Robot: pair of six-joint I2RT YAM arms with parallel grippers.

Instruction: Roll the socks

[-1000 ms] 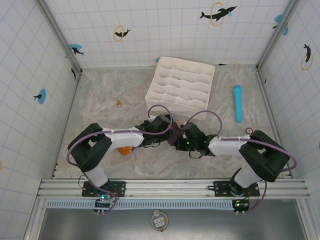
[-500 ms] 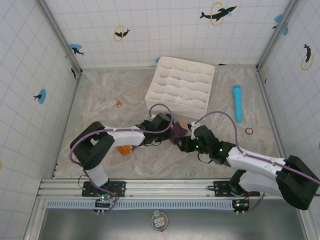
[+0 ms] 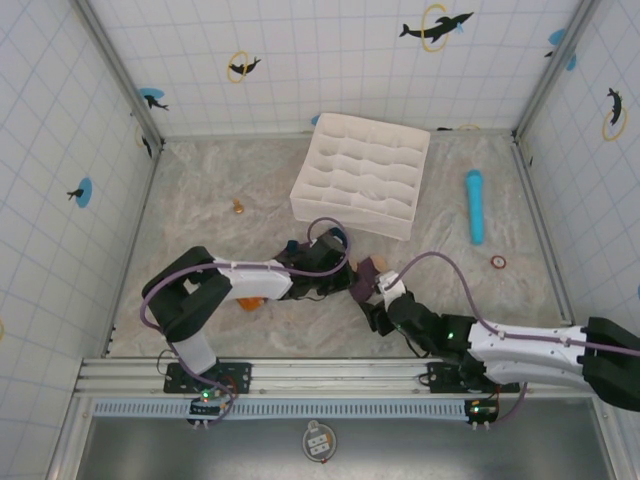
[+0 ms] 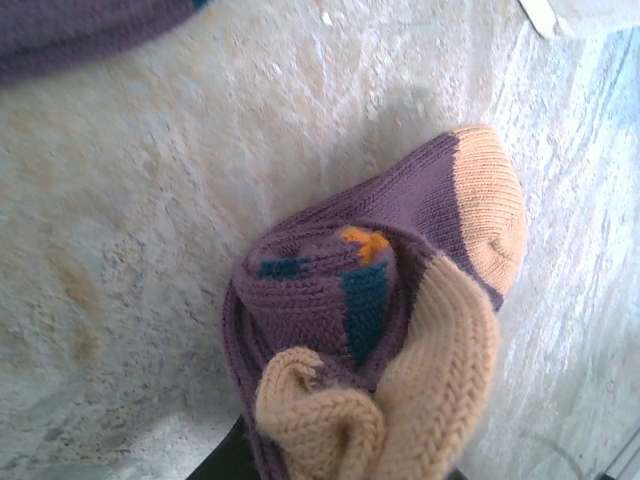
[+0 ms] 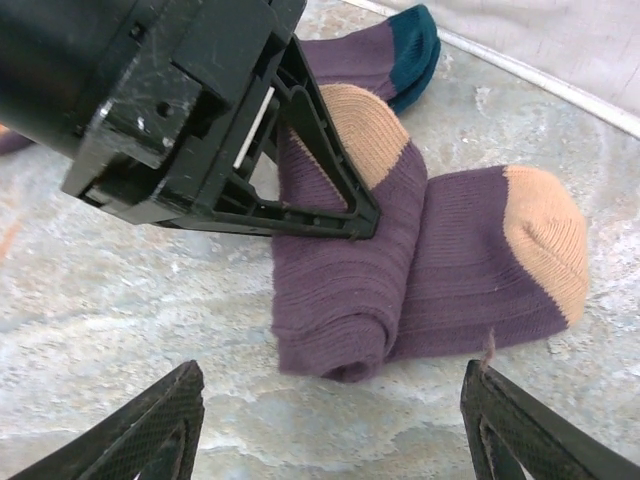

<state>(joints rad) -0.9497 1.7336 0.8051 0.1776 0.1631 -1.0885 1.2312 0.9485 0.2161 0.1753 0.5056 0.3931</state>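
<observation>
Socks (image 3: 362,277) sit on the table (image 3: 220,180) around the middle, a bit toward the near edge and in front of the white divider box (image 3: 362,175). Both are bunched into one purple bundle between the two arm tips.

The left gripper (image 5: 352,208) is nearly closed and clamped on the rolled part of the socks (image 5: 335,290). One black finger presses down across the roll; the other finger is hidden behind the fabric. The left wrist view has the roll (image 4: 350,320) end-on right at the camera, with a tan ribbed cuff bulging out at the bottom.

The right gripper (image 5: 330,440) is spread wide with nothing between its fingers. It hovers off the fabric, just on the near side of the bundle.

Key relation:
- The roll lies straight ahead of the open right fingers.
- The unrolled tail runs sideways from the roll, out to the tan toe (image 5: 548,240) on the right of the right wrist view.
- A teal tip (image 5: 412,50) pokes out on the far side, behind the left gripper.
- The left arm is on the bundle and the right arm is close but free.

Likely the roll is part done. The right arm would need to go forward and a little right to catch the loose tail.
</observation>
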